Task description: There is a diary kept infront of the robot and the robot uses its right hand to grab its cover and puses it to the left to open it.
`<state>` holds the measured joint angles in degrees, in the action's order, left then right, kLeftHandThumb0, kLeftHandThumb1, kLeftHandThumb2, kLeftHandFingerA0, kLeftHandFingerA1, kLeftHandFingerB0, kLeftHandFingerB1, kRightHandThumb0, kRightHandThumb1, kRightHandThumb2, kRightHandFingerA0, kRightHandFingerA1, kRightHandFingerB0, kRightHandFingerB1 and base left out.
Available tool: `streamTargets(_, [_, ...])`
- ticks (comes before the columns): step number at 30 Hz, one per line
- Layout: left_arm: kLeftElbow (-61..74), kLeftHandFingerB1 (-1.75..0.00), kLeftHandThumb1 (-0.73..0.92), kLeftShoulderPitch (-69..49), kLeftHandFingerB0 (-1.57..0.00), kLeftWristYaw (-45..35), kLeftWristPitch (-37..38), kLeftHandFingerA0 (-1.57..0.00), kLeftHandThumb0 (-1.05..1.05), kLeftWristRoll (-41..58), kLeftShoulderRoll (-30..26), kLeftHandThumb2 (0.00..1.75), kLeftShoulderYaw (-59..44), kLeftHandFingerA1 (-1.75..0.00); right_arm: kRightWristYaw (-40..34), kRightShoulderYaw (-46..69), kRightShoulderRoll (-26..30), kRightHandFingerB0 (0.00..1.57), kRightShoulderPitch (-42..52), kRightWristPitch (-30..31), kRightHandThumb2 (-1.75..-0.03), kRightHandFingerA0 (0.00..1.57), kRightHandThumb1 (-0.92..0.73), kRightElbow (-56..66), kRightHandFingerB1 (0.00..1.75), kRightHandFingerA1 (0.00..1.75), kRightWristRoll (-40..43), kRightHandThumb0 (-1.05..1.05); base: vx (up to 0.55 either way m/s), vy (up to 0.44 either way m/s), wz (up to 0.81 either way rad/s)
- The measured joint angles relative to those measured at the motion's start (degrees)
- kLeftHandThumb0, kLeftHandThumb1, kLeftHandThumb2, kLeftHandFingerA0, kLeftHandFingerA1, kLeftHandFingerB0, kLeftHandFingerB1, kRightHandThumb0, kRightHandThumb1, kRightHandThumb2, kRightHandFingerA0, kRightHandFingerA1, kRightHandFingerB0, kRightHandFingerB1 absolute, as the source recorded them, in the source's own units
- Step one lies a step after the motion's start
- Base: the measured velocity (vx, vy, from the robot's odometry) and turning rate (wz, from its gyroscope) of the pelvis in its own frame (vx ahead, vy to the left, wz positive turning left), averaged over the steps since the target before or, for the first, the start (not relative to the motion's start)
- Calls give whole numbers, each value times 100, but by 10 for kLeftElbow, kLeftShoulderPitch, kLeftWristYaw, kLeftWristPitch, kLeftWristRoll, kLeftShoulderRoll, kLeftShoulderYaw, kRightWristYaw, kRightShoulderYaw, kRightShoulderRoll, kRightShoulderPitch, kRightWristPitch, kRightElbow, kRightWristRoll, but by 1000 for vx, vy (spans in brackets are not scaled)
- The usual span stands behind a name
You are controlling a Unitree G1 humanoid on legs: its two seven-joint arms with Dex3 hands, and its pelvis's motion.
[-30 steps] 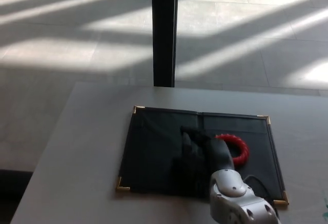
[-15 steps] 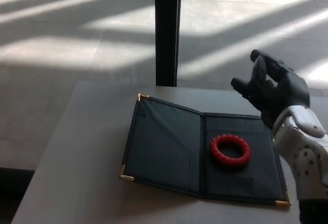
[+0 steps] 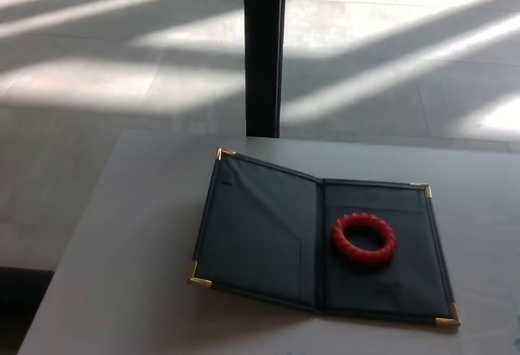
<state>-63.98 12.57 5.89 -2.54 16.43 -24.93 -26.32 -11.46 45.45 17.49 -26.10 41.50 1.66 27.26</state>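
A grey desk [image 3: 122,274] carries the diary [image 3: 268,233], lying open near its middle. The left cover is tilted slightly up, with gold corners showing. A red ridged ring [image 3: 364,239] rests on the right inner page. A dark post [image 3: 263,46] stands beyond the far edge. Neither hand shows, so their state cannot be told.
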Motion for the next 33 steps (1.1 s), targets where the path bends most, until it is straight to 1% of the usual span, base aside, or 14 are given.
streamTargets(1, [0, -102, 92, -1, -50, 0, 0, -44, -86, 0, 0, 93, 0, -115, 5, 16, 12, 60, 14, -2, -64, 75, -80, -3, 64, 69, 1, -78, 0, 0, 0])
streamTargets(8, [1, -102, 92, -10, -46, 3, 0, -43, -86, 2, 0, 94, -9, -116, 43, 144, 81, 74, 129, -44, -64, 89, -80, -63, 77, 80, 7, -79, 0, 0, 0])
streamTargets(10, [3, -103, 92, -12, -46, 3, 0, -42, -88, 3, 0, 93, -12, -119, 48, 161, 81, 68, 152, -59, -65, 81, -84, -79, 83, 87, 7, -81, 0, 0, 0])
streamTargets(21, [5, -98, 92, -16, -43, 4, 0, -39, -87, 7, 3, 95, -24, -114, 62, 171, 44, 58, 223, -138, -65, 79, -85, -165, 93, 100, -1, -79, 0, 0, 0])
streamTargets(22, [5, -96, 92, -16, -40, 3, 0, -39, -87, 7, 3, 95, -25, -116, 64, 170, 39, 62, 226, -144, -110, 77, -62, -171, 87, 92, -1, -74, 0, 0, 0])
streamTargets(23, [5, -96, 92, -17, -40, 3, 0, -39, -87, 7, 3, 95, -26, -116, 65, 168, 33, 62, 229, -152, -110, 77, -62, -180, 87, 92, -1, -74, 0, 0, 0])
streamTargets(24, [5, -96, 92, -18, -39, 3, 0, -41, -86, 7, 4, 93, -27, -116, 67, 165, 27, 59, 233, -160, -65, 78, -84, -188, 92, 96, -2, -78, 0, 0, 0])
streamTargets(25, [5, -95, 92, -19, -39, 3, 0, -40, -86, 7, 4, 93, -28, -116, 68, 163, 25, 63, 235, -164, -111, 74, -63, -192, 86, 89, -2, -76, 0, 0, 0])
streamTargets(27, [5, -94, 92, -20, -40, 3, 0, -40, -86, 8, 6, 92, -32, -117, 73, 154, 18, 64, 244, -180, -111, 75, -64, -208, 86, 89, -4, -76, 0, 0, 0])
streamTargets(28, [5, -93, 92, -20, -38, 3, 0, -39, -86, 8, 7, 92, -34, -117, 75, 151, 17, 62, 247, -184, -65, 78, -83, -212, 90, 95, -5, -76, 0, 0, 0])
streamTargets(29, [5, -91, 92, -20, -40, 3, 0, -40, -87, 8, 10, 92, -38, -114, 80, 144, 11, 62, 253, -195, -64, 80, -83, -219, 89, 94, -5, -75, 0, 0, 0])
streamTargets(30, [5, -93, 92, -20, -43, 3, 0, -41, -87, 9, 12, 92, -40, -112, 82, 138, 6, 65, 256, -202, -108, 76, -61, -224, 85, 89, -6, -74, 0, 0, 0])
streamTargets(31, [5, -99, 92, -20, -47, 3, 0, -42, -88, 9, 13, 92, -42, -116, 84, 132, 3, 63, 256, -208, -65, 80, -83, -230, 87, 93, -6, -74, 0, 0, 0])
streamTargets(33, [5, -99, 92, -19, -47, 3, 0, -42, -88, 11, 16, 92, -46, -116, 89, 120, -2, 63, 256, -223, -65, 80, -83, -244, 87, 93, -7, -74, 0, 0, 0])
